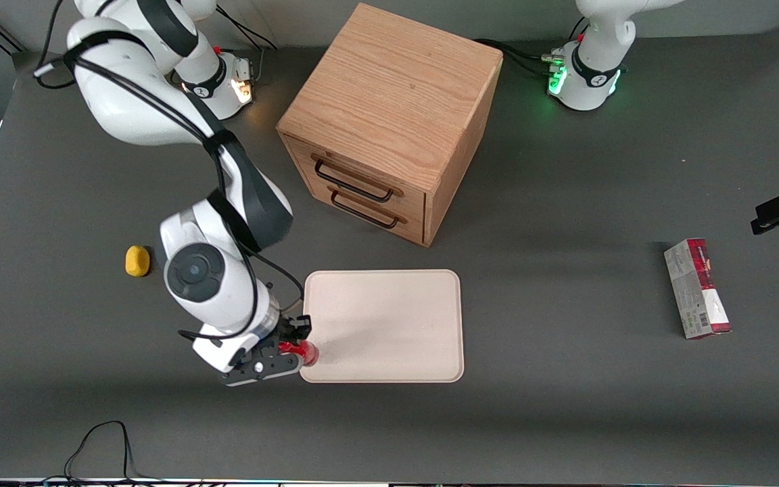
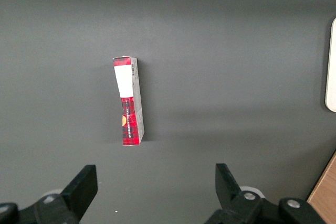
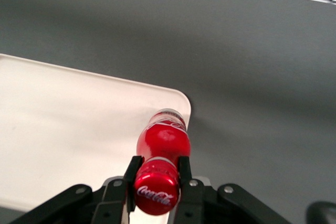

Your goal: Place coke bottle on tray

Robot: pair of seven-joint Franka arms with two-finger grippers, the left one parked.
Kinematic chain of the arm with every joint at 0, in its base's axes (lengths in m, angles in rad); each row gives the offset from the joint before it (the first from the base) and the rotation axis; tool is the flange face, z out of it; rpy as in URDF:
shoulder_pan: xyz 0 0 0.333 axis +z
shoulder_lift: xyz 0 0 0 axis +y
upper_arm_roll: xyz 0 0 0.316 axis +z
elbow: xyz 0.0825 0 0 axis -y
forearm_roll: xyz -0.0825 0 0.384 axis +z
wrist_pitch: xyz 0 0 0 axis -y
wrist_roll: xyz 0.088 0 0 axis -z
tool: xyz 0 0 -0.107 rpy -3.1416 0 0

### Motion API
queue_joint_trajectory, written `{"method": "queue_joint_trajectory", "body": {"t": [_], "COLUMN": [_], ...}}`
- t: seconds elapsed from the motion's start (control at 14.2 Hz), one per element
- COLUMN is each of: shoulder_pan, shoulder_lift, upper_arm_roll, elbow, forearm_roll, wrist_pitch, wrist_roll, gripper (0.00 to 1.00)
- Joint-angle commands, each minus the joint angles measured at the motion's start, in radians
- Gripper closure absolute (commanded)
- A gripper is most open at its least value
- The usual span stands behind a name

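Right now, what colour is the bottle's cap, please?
Red with white script; the right wrist view shows the coke bottle best.

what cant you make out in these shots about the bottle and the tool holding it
- Front view: most of the coke bottle is covered by the tool and wrist.
- Right wrist view: the coke bottle's base is hidden by its own body, so contact with the tray cannot be told.
- Left wrist view: only a sliver of tray shows, cut off by the edge.
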Motion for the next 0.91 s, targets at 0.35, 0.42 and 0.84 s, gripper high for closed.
{"method": "queue_joint_trajectory", "body": {"t": [0.35,0.42,0.84], "shoulder_pan": [0.004,0.004,-0.004], "shoulder_lift": [0.04,0.04,0.037], "upper_arm_roll": [0.014,0.014,0.011], "elbow": [-0.001,-0.005,-0.044], "forearm_roll": [-0.032,-0.032,-0.032], "wrist_pitch": [0.054,0.054,0.095], "wrist_roll": [0.033,0.034,0.056], "gripper": [0.83,0.72,0.0]}}
